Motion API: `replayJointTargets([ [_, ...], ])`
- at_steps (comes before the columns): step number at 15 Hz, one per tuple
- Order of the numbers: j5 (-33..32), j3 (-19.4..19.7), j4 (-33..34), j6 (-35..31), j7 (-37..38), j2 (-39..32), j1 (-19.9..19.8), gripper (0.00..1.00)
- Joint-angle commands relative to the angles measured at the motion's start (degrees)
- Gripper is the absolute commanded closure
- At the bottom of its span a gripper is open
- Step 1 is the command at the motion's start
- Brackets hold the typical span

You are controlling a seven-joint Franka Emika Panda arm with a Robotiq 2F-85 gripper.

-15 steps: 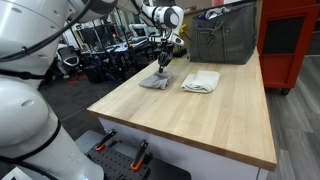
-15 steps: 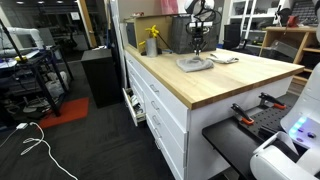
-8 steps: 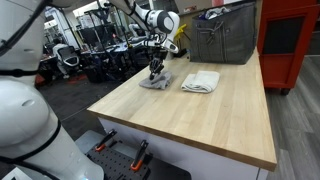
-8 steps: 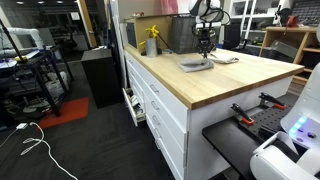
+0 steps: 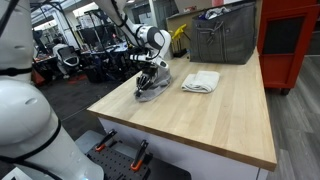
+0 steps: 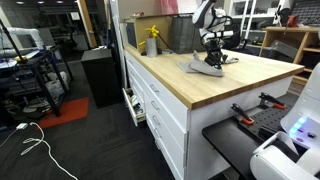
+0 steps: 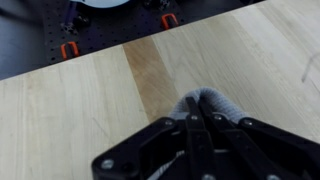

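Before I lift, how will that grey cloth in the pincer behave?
Probably floppy: the grey cloth bunches up where the shut pincer pinches it, so the rest should droop. Likely light, as it looks thin and rumpled on the wooden table. It may slip free, since only a small fold seems gripped.

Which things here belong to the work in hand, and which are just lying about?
In hand: grey cloth, pinched in the shut jaws.
Lying about: white folded towel, grey bin, yellow flowers, red cabinet.
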State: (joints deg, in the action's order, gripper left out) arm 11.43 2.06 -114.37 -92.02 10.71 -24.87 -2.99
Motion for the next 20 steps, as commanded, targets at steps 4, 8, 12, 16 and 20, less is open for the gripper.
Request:
replayJointTargets([
  [4, -4.7, 0.2, -9.3, -3.1, -3.3, 4.8, 1.7, 0.99],
  [8, -5.5, 0.4, -12.7, -3.8, -2.2, 6.5, 1.9, 0.99],
  [12, 3.4, 1.0, -17.4, -7.6, 0.7, 9.4, 0.2, 0.99],
  [16, 11.1, 1.8, -20.2, -10.1, 0.8, 13.8, -0.8, 0.64],
  [20, 11.0, 2.3, -21.1, -14.6, 4.6, 19.5, -0.1, 0.34],
])
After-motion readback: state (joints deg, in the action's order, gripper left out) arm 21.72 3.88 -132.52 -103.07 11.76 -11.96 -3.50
